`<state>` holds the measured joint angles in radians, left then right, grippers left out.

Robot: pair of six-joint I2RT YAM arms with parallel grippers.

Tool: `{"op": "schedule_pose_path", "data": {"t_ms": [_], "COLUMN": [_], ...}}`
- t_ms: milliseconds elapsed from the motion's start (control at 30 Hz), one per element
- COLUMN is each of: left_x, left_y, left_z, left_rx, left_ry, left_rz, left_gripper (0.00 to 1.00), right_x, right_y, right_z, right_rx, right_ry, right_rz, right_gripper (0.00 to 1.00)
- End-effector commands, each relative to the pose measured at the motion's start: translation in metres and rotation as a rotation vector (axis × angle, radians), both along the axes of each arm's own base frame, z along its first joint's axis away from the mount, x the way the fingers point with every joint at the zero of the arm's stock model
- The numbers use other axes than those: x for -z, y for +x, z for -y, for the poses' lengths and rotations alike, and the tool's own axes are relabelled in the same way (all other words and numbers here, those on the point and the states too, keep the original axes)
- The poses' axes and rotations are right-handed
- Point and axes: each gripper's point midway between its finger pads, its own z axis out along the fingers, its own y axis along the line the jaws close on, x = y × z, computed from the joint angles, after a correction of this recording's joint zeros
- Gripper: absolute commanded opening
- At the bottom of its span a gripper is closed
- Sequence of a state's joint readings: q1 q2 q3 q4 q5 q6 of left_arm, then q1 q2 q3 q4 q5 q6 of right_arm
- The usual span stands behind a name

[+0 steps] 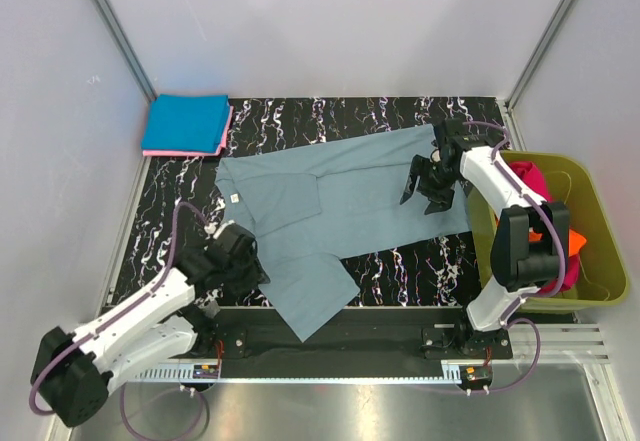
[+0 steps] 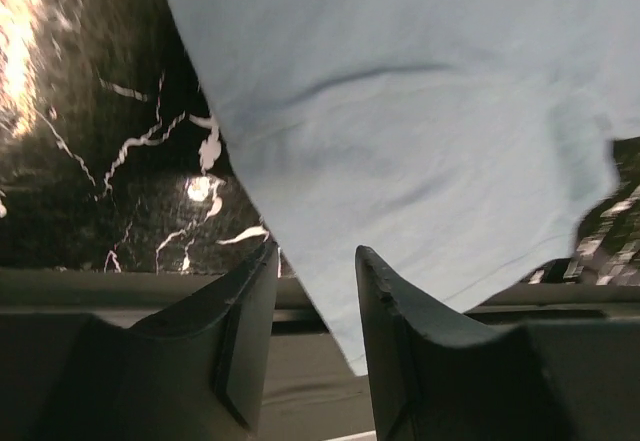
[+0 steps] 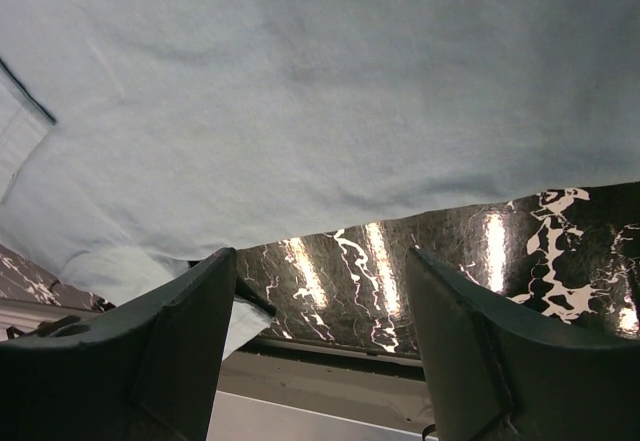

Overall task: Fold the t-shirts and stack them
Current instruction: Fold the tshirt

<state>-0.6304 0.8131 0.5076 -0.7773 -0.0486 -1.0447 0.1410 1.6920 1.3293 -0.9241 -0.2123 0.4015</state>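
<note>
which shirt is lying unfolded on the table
The grey-blue t-shirt spread out mid-table. The bright blue and pink ones sit folded in the far left corner; the magenta and orange ones are bunched in the green tub.

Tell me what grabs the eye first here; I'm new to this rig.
A grey-blue t-shirt lies spread across the black marbled table, with the left gripper at its near sleeve and the right gripper over its right end. In the far left corner a folded bright blue shirt sits on a pink one; the olive-green tub at right holds magenta cloth and orange cloth.
</note>
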Motion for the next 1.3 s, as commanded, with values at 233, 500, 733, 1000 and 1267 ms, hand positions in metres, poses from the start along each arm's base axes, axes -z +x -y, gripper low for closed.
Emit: {"op": "schedule_pose_path", "data": {"t_ms": [233,500,733,1000,1267], "left_x": [0.026,0.039,0.048,0.061,0.055], "left_y": [-0.010,-0.012,-0.008,-0.012,-0.007], "left_z": [0.001,-0.001,-0.001,-0.002,-0.002], "left_rx": [-0.106,-0.149,-0.201,-0.221,-0.222], "left_ry": [0.034,0.060,0.050,0.063,0.043], "left_rz": [-0.083,-0.118,-0.117,-0.148,-0.101], "left_gripper": [0.42,0.42,0.41,0.34,0.02], "right_x": [-0.011,-0.012,-0.008,-0.005,-0.004], "right_y": [-0.003,-0.006,-0.007,-0.009,-0.012], "right_z": [-0.004,-0.004,-0.003,-0.003,-0.002], "right_rx": [-0.013,-0.017,-0.021,-0.026,-0.020], "right_ry": [0.039,0.038,0.038,0.035,0.029], "right_rz": [0.050,0.057,0.054,0.049,0.044], "right_gripper": [0.75,0.75,0.75,0.75,0.75]}}
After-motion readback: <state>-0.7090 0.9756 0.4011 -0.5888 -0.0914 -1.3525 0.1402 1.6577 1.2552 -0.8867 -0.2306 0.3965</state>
